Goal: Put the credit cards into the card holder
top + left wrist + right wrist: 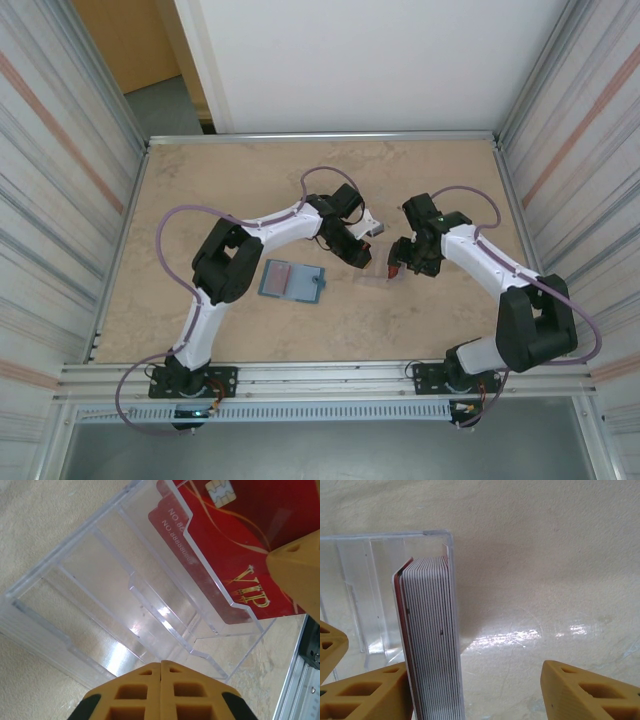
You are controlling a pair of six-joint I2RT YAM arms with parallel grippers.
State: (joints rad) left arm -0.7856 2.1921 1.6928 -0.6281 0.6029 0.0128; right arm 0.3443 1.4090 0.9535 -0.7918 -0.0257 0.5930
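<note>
The credit cards (430,630) are a thick stack standing on edge in the end of a clear plastic case (125,595). The top red card (235,555) reads VIP through the plastic. My right gripper (470,675) is open around the stack. Its left finger (370,695) touches the stack and its right finger (590,690) stands well apart. My left gripper (161,667) is shut on nothing, its tips at the case's near edge. The card holder (292,281) is the clear case; a teal object lies flat to the left of both grippers with a reddish rectangle (283,272) on it.
The clear case (375,278) lies on the beige tabletop between the two grippers. Aluminium rails border the table, one showing close by in the left wrist view (302,680). Open tabletop lies behind the arms and to the far left.
</note>
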